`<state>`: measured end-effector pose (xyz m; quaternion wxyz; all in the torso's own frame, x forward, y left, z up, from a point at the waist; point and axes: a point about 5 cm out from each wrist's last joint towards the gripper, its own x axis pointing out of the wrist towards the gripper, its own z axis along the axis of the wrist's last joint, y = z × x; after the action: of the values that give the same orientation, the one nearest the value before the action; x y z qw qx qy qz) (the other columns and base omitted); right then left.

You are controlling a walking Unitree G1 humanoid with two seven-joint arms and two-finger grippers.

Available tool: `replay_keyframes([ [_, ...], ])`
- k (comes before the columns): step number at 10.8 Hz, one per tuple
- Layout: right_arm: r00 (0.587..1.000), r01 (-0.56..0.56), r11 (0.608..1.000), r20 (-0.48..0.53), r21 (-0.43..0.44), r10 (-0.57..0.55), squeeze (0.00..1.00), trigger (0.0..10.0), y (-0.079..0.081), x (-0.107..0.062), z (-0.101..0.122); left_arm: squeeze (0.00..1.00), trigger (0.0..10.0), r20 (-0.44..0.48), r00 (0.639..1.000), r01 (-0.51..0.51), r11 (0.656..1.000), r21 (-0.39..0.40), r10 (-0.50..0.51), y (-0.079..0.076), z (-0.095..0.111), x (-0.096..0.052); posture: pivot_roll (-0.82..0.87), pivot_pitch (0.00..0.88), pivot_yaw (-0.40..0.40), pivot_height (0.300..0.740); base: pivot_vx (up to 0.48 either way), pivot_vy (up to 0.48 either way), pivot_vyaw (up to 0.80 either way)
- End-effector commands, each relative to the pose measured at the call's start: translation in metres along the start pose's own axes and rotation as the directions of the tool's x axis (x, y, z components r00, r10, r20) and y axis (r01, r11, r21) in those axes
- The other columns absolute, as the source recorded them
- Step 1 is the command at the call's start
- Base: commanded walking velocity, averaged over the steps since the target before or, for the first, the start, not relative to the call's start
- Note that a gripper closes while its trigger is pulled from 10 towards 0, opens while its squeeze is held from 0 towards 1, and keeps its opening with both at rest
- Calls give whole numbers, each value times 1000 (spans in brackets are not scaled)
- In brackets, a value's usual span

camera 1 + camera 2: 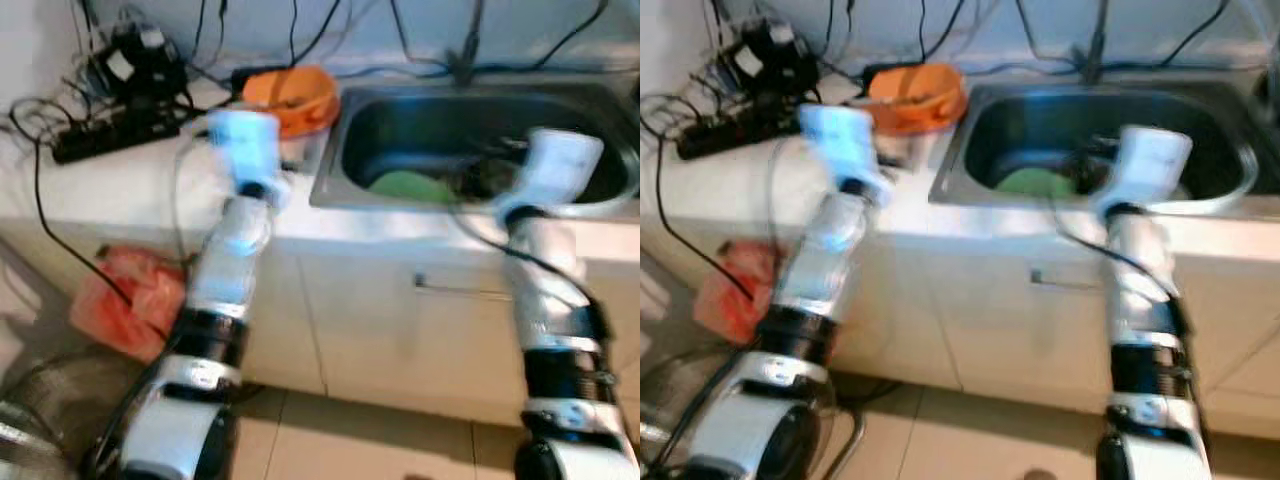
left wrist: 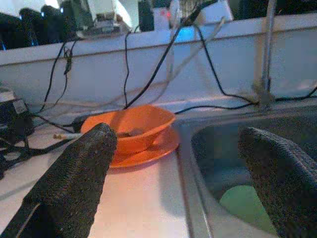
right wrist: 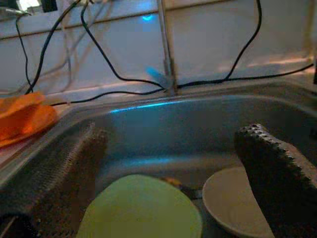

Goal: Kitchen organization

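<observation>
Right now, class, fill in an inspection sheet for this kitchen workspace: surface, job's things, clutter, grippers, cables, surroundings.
Surface: white counter with a steel sink set in it.
Job's things: orange bowl on an orange plate beside the sink; green plate and pale dish in the sink.
Clutter: black power strip.
Grippers: left gripper over the counter, jaws open; right gripper over the sink, jaws open.
Cables: black cables along the wall.
Surroundings: red bag on the floor.
</observation>
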<state>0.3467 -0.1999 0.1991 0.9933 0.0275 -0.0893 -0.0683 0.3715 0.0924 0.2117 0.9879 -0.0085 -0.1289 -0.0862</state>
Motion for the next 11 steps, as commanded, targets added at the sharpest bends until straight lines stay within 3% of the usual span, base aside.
replay_keyframes([
  [1, 999, -48, 999, 26, 24, 47, 0, 10000, 15, 0, 5, 0, 10000, 4, 999, -40, 999, 24, 40, 16, 1, 0, -16, 0, 146, 740, 0, 0, 0],
  [3, 999, -36, 999, 16, 39, 35, 0, 10000, 15, -2, 2, 0, 10000, 17, 999, -46, 999, 19, 46, 16, 4, 2, -3, 0, 147, 740, 0, 0, -800],
  [8, 998, -35, 996, 55, 78, 30, 0, 10000, 26, 3, 7, 0, 10000, 37, 990, -134, 991, 28, 132, 38, 13, 1, 47, 0, 149, 740, 0, 0, 0],
  [10, 997, -40, 987, 66, 154, 30, 0, 10000, 29, 2, 10, 0, 10000, 56, 986, -159, 987, 26, 158, 47, 19, 0, 53, 0, 156, 740, 0, 0, 0],
  [11, 996, -35, 992, 85, 121, 24, 0, 10000, 30, 2, 12, 0, 10000, 60, 984, -167, 986, 21, 166, 49, 22, 0, 53, 0, 160, 740, 0, 0, 0],
])
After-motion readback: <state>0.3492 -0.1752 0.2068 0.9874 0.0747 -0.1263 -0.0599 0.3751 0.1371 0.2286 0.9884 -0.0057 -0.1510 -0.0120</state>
